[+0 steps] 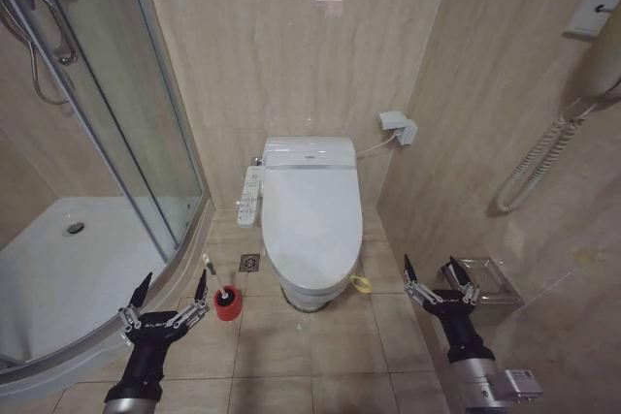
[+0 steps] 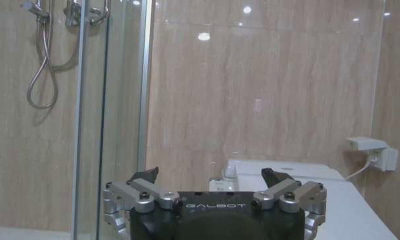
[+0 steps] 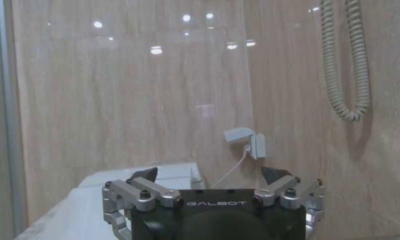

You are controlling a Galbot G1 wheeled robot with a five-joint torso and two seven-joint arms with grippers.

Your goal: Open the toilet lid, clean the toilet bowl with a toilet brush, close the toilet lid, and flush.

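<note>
The toilet lid [image 1: 312, 210] lies shut, glossy white, over the toilet bowl [image 1: 309, 293], of which just the base shows on the floor. A yellow strap [image 1: 360, 284] hangs at the lid's right front edge. The toilet brush [image 1: 211, 268] stands in its red cup holder [image 1: 227, 303] on the floor left of the toilet, white handle leaning up. My left gripper [image 1: 173, 288] is open, low at the left, just left of the holder. My right gripper [image 1: 430, 272] is open, low at the right of the toilet. Both wrist views look over the lid [image 2: 360, 210] [image 3: 86, 210] toward the wall.
A glass shower enclosure [image 1: 116, 143] with a white tray [image 1: 58, 269] fills the left. The buttoned side panel [image 1: 250, 195] sticks out left of the toilet. A floor drain [image 1: 249, 263], a wall socket [image 1: 400, 126], a coiled phone cord [image 1: 534, 167] and a metal holder [image 1: 490, 283] on the right wall.
</note>
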